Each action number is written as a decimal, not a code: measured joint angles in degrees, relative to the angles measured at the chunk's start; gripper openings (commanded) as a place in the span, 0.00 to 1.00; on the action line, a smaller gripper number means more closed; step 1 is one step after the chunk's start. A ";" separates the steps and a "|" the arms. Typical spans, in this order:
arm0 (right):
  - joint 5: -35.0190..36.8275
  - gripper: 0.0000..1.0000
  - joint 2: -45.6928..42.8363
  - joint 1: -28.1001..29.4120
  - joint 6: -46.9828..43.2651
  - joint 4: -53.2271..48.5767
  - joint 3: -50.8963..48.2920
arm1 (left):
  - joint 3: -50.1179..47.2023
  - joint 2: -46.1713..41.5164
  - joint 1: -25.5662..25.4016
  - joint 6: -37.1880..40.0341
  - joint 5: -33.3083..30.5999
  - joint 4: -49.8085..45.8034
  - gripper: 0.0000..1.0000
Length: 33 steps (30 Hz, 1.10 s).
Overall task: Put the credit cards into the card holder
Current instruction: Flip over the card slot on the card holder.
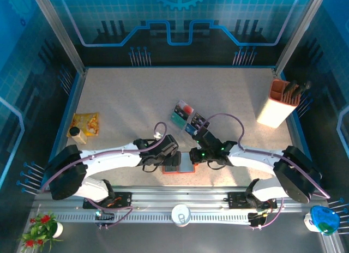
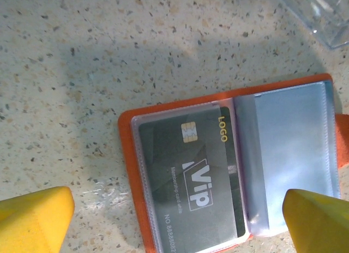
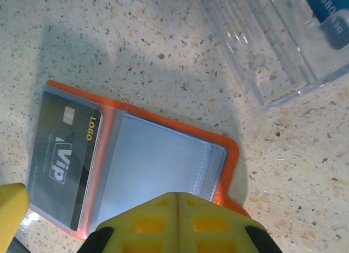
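Left hand (image 2: 177, 220), fingers spread, hovers over the open card holder (image 2: 229, 171) with black card (image 2: 191, 182) inside.

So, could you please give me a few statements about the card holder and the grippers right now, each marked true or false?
1. The card holder lies open on the table. True.
2. A black VIP card sits in one of its clear sleeves. True.
3. Both sleeves hold cards. False: the other sleeve looks empty.
4. The left gripper is shut on a card. False: its yellow fingers stand wide apart, holding nothing.
5. The clear plastic tray lies on top of the card holder. False: it lies beside it, apart.
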 measured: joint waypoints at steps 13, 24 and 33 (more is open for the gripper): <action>-4.15 0.00 7.02 0.07 0.72 6.75 0.09 | -0.02 1.77 -0.35 -0.33 0.00 2.27 0.99; -4.72 0.00 8.35 0.39 2.47 8.87 0.46 | -0.83 3.93 -0.42 -0.31 0.00 3.80 0.99; -4.87 0.00 8.26 0.39 3.08 8.83 0.46 | -1.16 6.82 -0.68 -0.17 -0.13 4.11 0.99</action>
